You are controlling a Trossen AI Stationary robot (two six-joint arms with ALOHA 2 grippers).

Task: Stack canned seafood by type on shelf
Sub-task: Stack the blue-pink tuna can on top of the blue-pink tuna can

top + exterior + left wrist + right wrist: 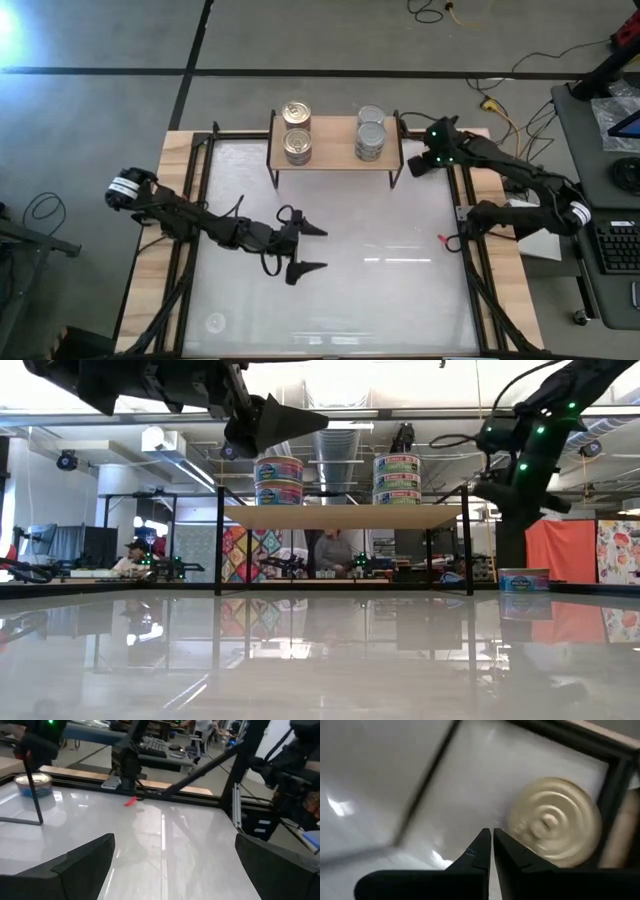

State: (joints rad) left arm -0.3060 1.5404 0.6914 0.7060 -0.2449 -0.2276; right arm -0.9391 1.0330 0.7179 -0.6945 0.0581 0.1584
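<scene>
Shelf: I'm seeing the shelf (335,157) standing at the upper centre of the high view, on the white worktop (380,300).
Gold-lid tins: several (297,132) are sitting on its left half.
Silver-lid tins: a group (370,135) is sitting on its right half.
Loose tin: one tin (554,829) is lying on the worktop beside the shelf's right leg.
Left pincer: the left pincer (306,250) is hovering mid-frame, spread wide, holding nothing.
Right pincer: the right pincer (491,845) is hanging upper right, pressed together, empty, just above the loose tin.
</scene>
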